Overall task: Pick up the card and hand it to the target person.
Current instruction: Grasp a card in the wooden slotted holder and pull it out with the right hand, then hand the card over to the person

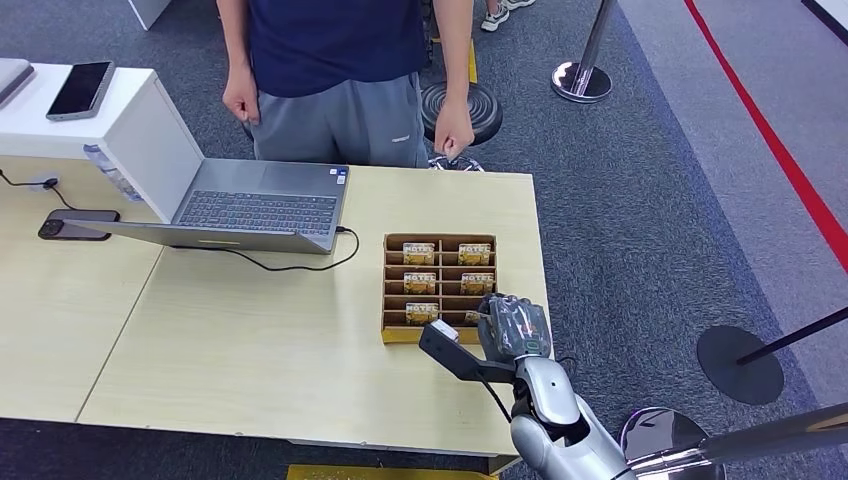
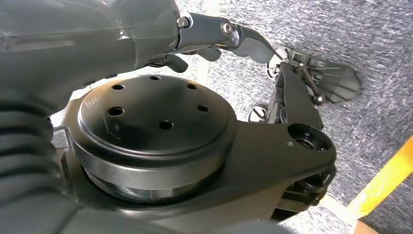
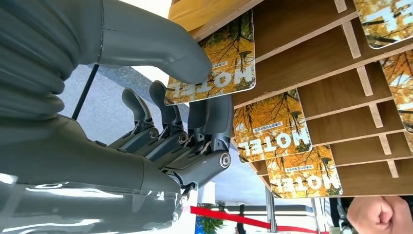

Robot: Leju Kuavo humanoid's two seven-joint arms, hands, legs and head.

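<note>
The right robot hand (image 3: 195,112) is pinching a hotel card (image 3: 214,73) by one edge at the wooden tray's (image 1: 392,330) near corner on the surface, so it risks slipping free while being lifted toward the person (image 1: 335,60)

Hotel reception mock-up in carpeted hall. Light wooden desk (image 1: 250,380) carries open laptop (image 1: 250,205) near far edge, wooden compartment tray (image 1: 392,290) of cards printed "HOTEL" (image 3: 272,131) near right edge. Person (image 1: 340,80) stands at far edge. Queue stanchions (image 1: 582,70), red barrier belt (image 1: 770,140) beyond.
</note>
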